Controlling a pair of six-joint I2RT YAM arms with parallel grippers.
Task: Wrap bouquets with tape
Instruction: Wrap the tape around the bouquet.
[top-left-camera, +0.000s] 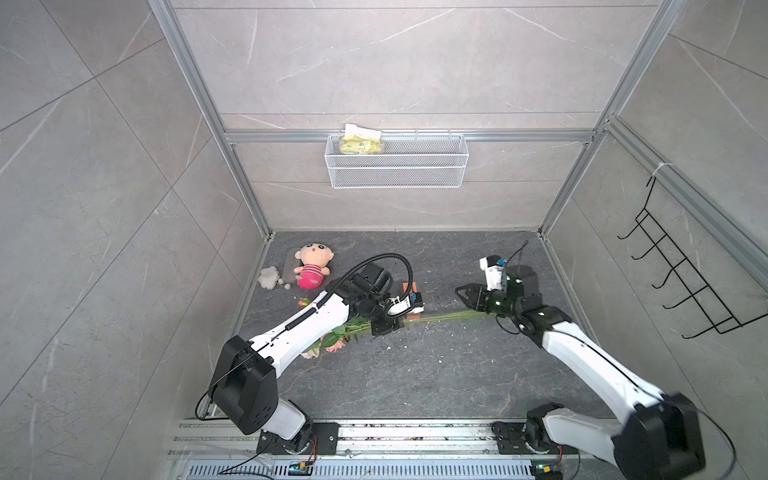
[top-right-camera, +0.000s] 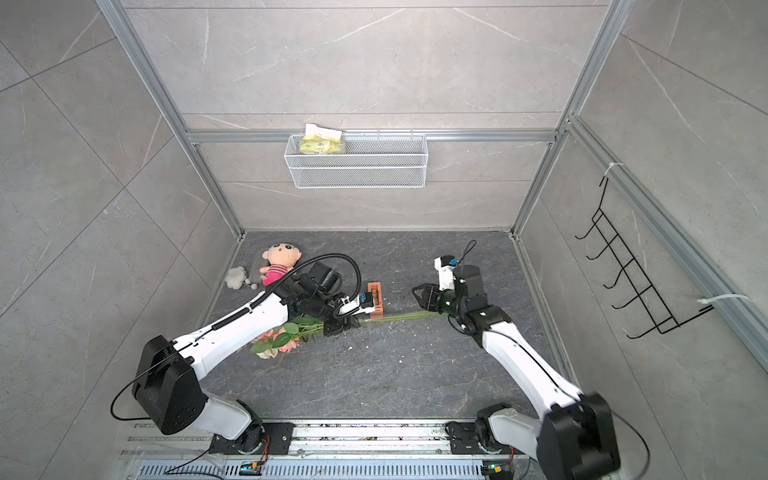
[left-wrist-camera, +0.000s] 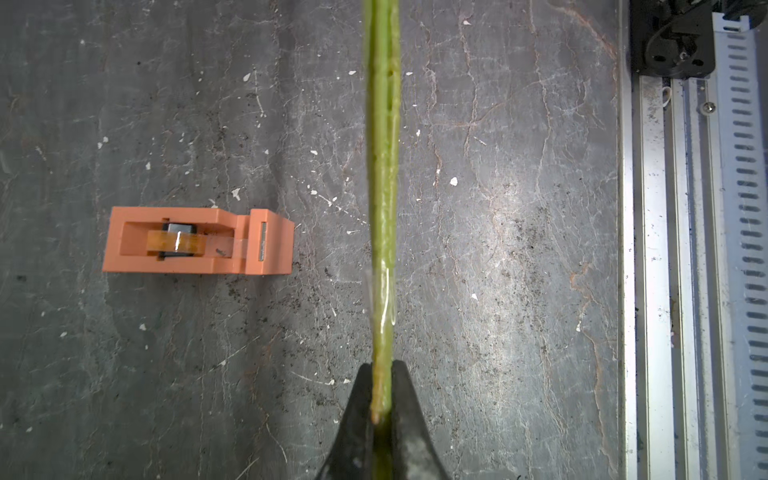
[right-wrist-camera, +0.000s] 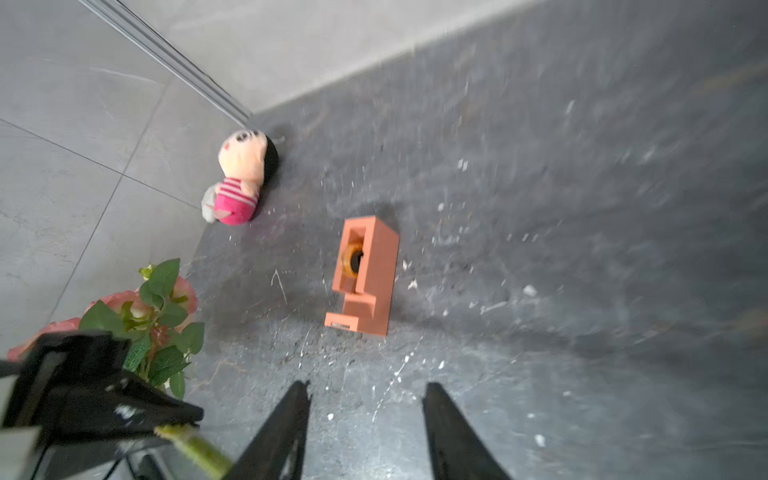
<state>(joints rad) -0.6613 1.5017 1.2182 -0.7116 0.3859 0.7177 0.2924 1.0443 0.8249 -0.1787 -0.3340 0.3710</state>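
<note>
The bouquet is held above the dark floor, with pink and peach blooms (top-left-camera: 328, 343) (top-right-camera: 277, 341) at the left and long green stems (top-left-camera: 440, 318) (left-wrist-camera: 382, 199) running right. My left gripper (top-left-camera: 388, 326) (top-right-camera: 338, 325) (left-wrist-camera: 382, 365) is shut on the stems, where a glossy strip of clear tape (left-wrist-camera: 385, 299) clings just beyond its tips. The orange tape dispenser (top-right-camera: 376, 301) (left-wrist-camera: 195, 241) (right-wrist-camera: 365, 274) stands just behind the stems. My right gripper (top-left-camera: 462, 291) (top-right-camera: 419, 295) (right-wrist-camera: 365, 388) hovers open and empty near the stems' far end, which passes outside its fingers.
A plush doll (top-left-camera: 311, 266) and a white fluffy ball (top-left-camera: 270, 277) lie in the back left corner. A white wire basket (top-left-camera: 397, 166) hangs on the back wall and a black hook rack (top-left-camera: 685, 286) on the right wall. A metal rail (top-left-camera: 374, 436) runs along the front.
</note>
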